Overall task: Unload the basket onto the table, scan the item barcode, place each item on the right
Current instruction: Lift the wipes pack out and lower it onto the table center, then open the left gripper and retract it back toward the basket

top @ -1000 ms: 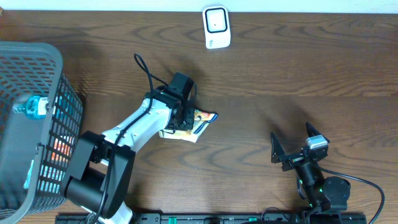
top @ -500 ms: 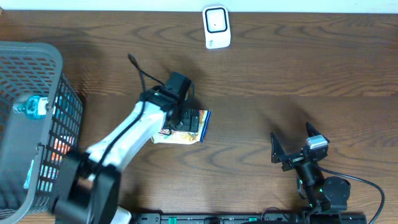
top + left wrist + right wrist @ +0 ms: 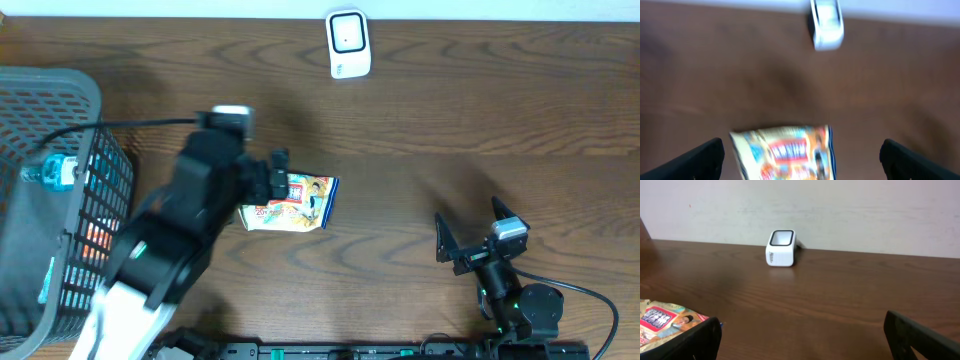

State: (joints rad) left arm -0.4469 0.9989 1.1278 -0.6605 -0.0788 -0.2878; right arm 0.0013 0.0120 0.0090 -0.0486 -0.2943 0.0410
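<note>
Overhead view is showing the snack packet (image 3: 295, 202) lying flat on the table (image 3: 500, 120), printed front facing up, well apart from the barcode scanner (image 3: 348, 43). It is sitting on the robot's side of the scanner and a little toward the basket (image 3: 60, 90).

The left tool (image 3: 277, 175) is hovering over the packet's edge farthest from the scanner's right side, with its jaws standing wide open and gripping nothing. The left wrist view is confirming this: the 2 fingers are framing the packet (image 3: 785, 150) without touching it, and the scanner (image 3: 826, 22) is showing beyond it, blurred.

The right tool (image 3: 472, 232) is waiting near the robot's base, well apart from the scanner and on its right side. It too is wide open and empty, looking across the table at the scanner (image 3: 781, 247) and a corner of the packet (image 3: 665, 320).

Judging from this layout, the scan itself is not looking done. The packet is resting away from the scanner's window, and no barcode is showing on its upper face, so the code is probably sitting underneath. What is remaining seems to be:
- gripping the packet;
- lifting and turning it;
- presenting the code to the scanner's window.
</note>
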